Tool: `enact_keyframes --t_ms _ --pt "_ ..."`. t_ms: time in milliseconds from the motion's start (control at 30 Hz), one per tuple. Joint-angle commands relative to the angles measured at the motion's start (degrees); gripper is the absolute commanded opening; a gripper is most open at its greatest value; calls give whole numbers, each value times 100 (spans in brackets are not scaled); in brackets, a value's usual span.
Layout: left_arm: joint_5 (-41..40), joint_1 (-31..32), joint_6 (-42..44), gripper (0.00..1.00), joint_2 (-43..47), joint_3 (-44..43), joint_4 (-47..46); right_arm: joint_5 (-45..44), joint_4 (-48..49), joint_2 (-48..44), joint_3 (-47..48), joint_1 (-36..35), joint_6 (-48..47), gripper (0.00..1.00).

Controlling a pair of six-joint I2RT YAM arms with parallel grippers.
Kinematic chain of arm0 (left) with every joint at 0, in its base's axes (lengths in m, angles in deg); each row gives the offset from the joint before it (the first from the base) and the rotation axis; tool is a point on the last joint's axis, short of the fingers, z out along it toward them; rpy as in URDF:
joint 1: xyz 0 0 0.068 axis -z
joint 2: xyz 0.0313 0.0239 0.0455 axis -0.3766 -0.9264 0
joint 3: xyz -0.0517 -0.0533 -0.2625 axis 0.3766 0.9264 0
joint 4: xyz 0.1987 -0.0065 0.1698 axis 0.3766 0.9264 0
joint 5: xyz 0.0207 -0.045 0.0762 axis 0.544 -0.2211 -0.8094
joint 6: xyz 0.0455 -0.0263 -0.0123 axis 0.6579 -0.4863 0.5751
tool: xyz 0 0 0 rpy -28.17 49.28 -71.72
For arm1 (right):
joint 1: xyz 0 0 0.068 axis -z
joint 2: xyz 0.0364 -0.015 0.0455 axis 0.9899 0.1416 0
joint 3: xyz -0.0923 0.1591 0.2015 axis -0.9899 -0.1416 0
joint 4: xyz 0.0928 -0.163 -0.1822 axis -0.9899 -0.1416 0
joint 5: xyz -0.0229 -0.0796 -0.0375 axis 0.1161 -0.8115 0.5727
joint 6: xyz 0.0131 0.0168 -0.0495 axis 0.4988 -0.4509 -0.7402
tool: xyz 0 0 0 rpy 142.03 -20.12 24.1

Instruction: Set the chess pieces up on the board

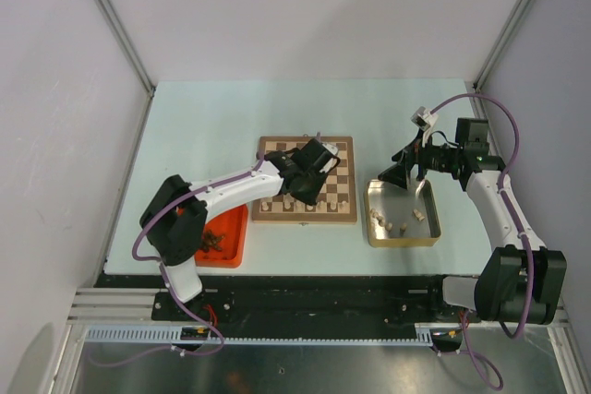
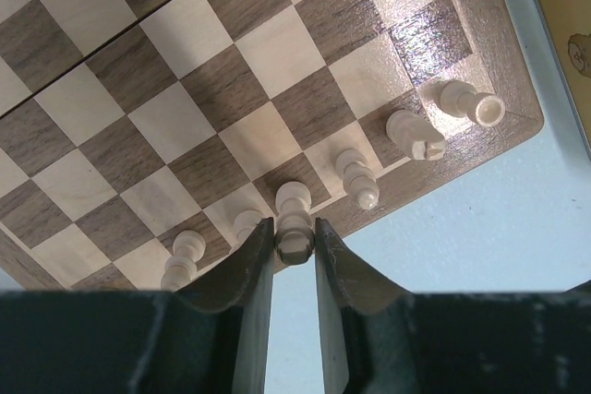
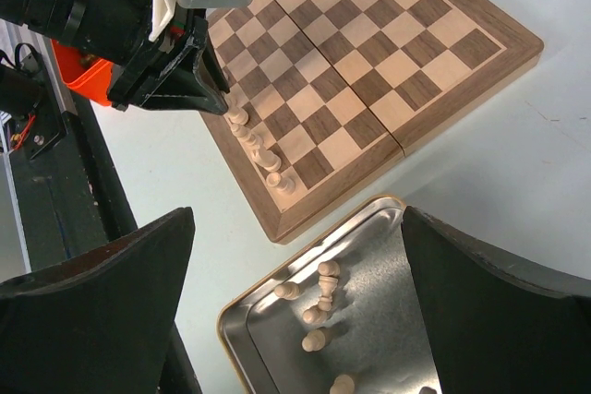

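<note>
The wooden chessboard (image 1: 343, 186) lies mid-table and also shows in the left wrist view (image 2: 185, 89) and the right wrist view (image 3: 388, 53). Several pale pieces stand along its near edge, among them a rook (image 2: 459, 99) and a bishop (image 2: 355, 177). My left gripper (image 2: 292, 244) is over that row, its jaws closed against a pale piece (image 2: 294, 219) that stands upright on the board. From above, this piece shows just below the left gripper's fingertips. My right gripper (image 1: 401, 177) hangs open and empty over the gold tin (image 1: 403, 244), which holds several pale pieces (image 3: 323, 294) lying loose.
A red tray (image 1: 238, 228) with dark brown pieces (image 1: 214, 240) sits left of the board, beside the left arm. The tin's rim (image 3: 315, 254) lies close to the board's right edge. Walls enclose the table on the left, back and right.
</note>
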Motion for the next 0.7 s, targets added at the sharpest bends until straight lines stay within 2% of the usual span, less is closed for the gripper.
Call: enact_keyframes --t_ms 0,200,433,667 --pt "0 27 89 27 119 10 18 25 -7 20 226 16 -126 100" --pt "-35 27 89 29 101 -43 9 25 -16 11 235 16 -135 100" --pt "-9 27 80 36 48 -52 0 25 -51 19 244 16 -161 100" --pt "-61 27 36 42 320 -122 9 33 -86 46 261 16 -205 100"
